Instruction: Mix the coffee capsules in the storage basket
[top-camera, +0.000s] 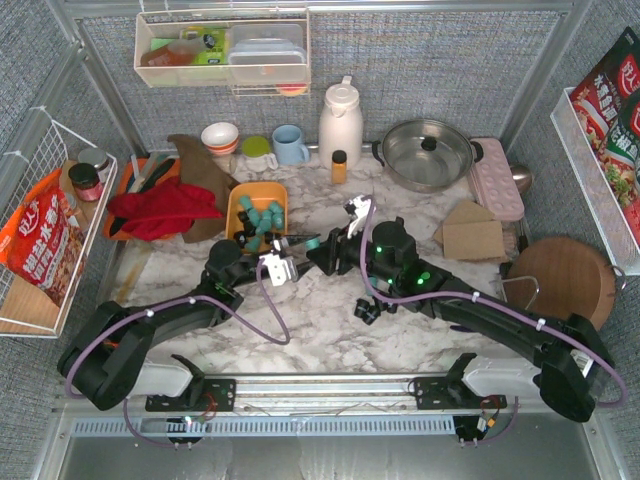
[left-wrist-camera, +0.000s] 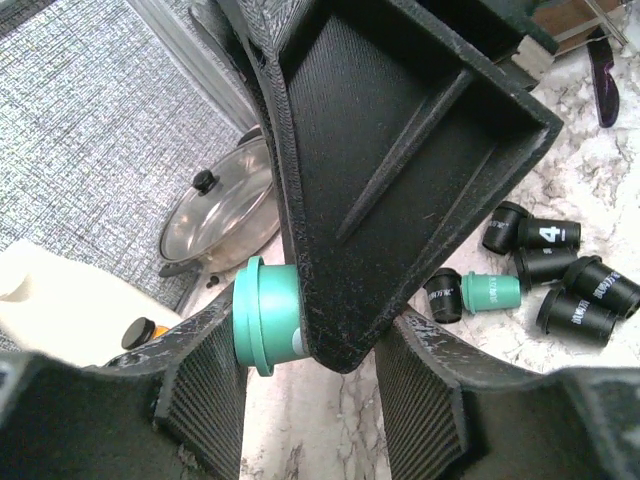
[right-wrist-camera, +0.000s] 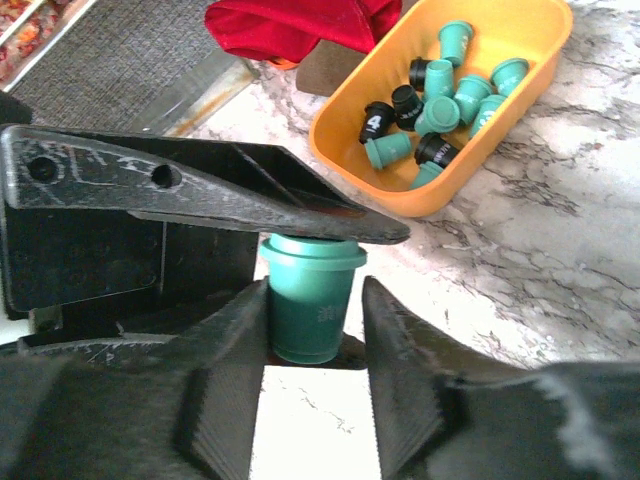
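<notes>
Teal tapered plastic capsule (right-wrist-camera: 308, 300), smooth w/ a flared rim, sits btw the two tools, just short of the orange-yellow shallow plastic basket (right-wrist-camera: 455, 190). Right tool (right-wrist-camera: 316, 292) clamps its sides btw ribbed black pads. Left tool (left-wrist-camera: 315, 335) meets it crosswise. One flat black finger (right-wrist-camera: 200, 190) lies on the rim, but can't tell if that tool grips or only touches, since the right tool's finger hides the contact in the left wrist view.

Basket has rounded corners & a glossy wall. Inside lies a tangle of teal and black capsules (right-wrist-camera: 440, 100), some black ones w/ white print, and the floor is bare at one end. A few loose capsules (left-wrist-camera: 545, 265), mostly black, lie on their sides on the white-grey marble surface (right-wrist-camera: 560, 250), apart from the basket.

Bare marble runs along the basket's near long wall. Crumpled red cloth (right-wrist-camera: 300, 25) sits near its far corner.
</notes>
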